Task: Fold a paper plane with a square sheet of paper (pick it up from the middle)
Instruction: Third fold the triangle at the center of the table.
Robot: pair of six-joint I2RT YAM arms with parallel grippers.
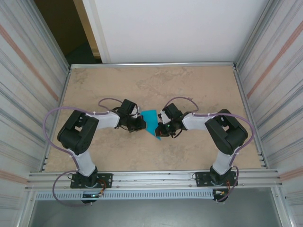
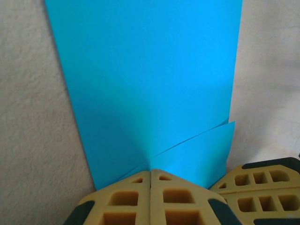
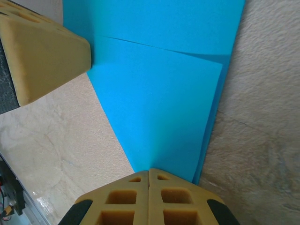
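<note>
Gripping the paper plane (image 1: 151, 120) from both sides near the middle of the counter (image 1: 113, 85). Clamping its left edge in the left hand (image 1: 142, 124), pressing the yellow pads (image 2: 124, 199) flush together with the teal paper running straight into the seam between them. Clamping the opposite edge in the right hand (image 1: 161, 126) in the same way, fingers (image 3: 176, 199) shut tight and paper meeting the tips. Facing each other across the fold, close together in the overhead view.

Showing, from the left wrist, a broad teal panel spreading away from the fingertips. Overlapping it at the lower right with a second layer along a slanted edge, and sitting just beside that layer, the right hand's pad (image 2: 262, 185). Showing, from the right wrist, a layered wedge tapering toward the fingertips, with a slanted fold line crossing near the top. Touching the paper at the upper left there, the left hand's pad (image 3: 42, 56).

Pointing the plane's narrow tip toward the near edge of the counter, just in front of the right hand. Lying flat or lifting slightly off the pale marbled surface: impossible to tell.
</note>
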